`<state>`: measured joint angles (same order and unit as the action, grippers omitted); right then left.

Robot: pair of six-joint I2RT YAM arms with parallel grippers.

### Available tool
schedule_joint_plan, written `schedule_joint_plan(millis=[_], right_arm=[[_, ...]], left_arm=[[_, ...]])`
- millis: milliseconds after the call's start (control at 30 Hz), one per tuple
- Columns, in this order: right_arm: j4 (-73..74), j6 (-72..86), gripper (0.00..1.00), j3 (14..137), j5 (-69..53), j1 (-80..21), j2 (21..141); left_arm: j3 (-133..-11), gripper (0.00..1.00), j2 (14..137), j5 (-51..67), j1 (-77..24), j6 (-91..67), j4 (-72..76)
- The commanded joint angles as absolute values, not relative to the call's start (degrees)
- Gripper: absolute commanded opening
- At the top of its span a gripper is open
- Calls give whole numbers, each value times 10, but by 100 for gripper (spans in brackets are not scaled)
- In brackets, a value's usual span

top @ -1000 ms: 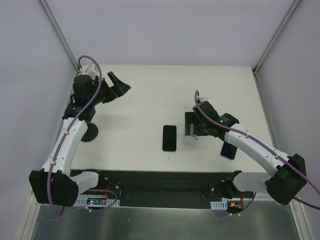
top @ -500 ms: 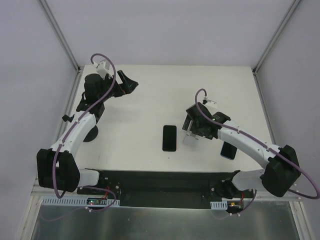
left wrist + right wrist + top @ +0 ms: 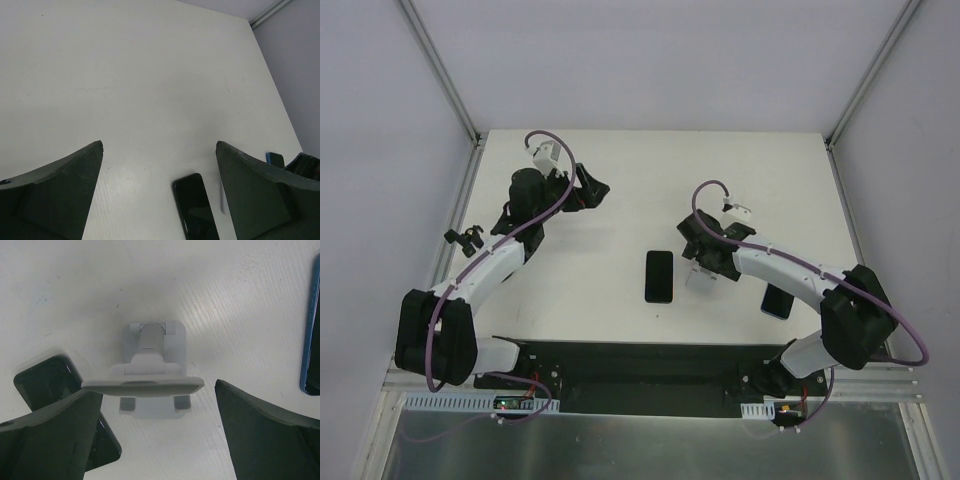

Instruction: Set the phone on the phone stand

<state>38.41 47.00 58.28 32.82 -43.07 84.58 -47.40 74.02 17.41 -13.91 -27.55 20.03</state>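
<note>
A black phone point(image 3: 659, 276) lies flat on the white table, screen up; it also shows in the left wrist view point(image 3: 196, 207) and the right wrist view point(image 3: 42, 377). A white phone stand point(image 3: 701, 278) stands just right of it, empty, and fills the middle of the right wrist view point(image 3: 150, 367). My right gripper point(image 3: 696, 248) is open and hovers right over the stand, its fingers on either side of it point(image 3: 159, 387). My left gripper point(image 3: 592, 189) is open and empty, up at the back left, far from the phone point(image 3: 159, 145).
A second phone with a blue edge point(image 3: 777, 300) lies to the right of the stand, under my right forearm; its edge shows in the right wrist view point(image 3: 311, 340). The cell's walls and metal posts point(image 3: 440, 70) close in the table.
My left gripper has swung right, toward the table's middle. My right gripper has come down and turned over the stand. The phones and the stand have not moved.
</note>
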Motion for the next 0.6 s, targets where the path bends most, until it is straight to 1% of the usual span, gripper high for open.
schedule_joint_plan(millis=[0,167,300,567], right_arm=[[347,484,97,593,380,-444,856],[332,472,95,597,388,-445,872],[335,474,88,599,404,-445,873],[346,487,82,591,415,-445,872]], left_arm=[[-479,93,762,168,-142,-265,255],[-486,93,784,185,-142,-272,264],[-487,93,791,186,-145,-271,267],[-484,93,787,182,-146,-268,267]])
